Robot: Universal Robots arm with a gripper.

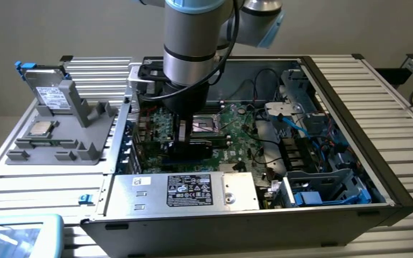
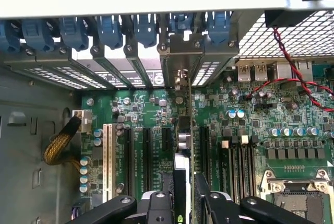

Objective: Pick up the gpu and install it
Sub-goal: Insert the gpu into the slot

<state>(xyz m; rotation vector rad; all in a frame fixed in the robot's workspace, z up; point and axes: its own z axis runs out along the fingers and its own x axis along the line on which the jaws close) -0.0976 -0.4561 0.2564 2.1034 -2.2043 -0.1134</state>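
The gpu (image 2: 182,140) shows edge-on in the wrist view: a thin green board with a black cooler on one face. Its silver end bracket (image 2: 180,75) stands against the case's rear slot openings. My gripper (image 2: 182,205) is shut on the card, one black finger (image 2: 156,203) on each side. The card stands upright over a black expansion slot of the green motherboard (image 2: 141,104); whether it is seated I cannot tell. In the exterior view my gripper (image 1: 191,138) reaches down into the open computer case (image 1: 350,107), low over the motherboard (image 1: 242,129).
Blue slot clips (image 2: 109,28) line the rear wall. A white slot (image 2: 108,151), the CPU socket (image 2: 297,203) and red wires (image 2: 292,78) flank the card. Outside the case a grey stand (image 1: 77,113) carries a silver drive (image 1: 49,91). The power supply (image 1: 185,191) sits at the front.
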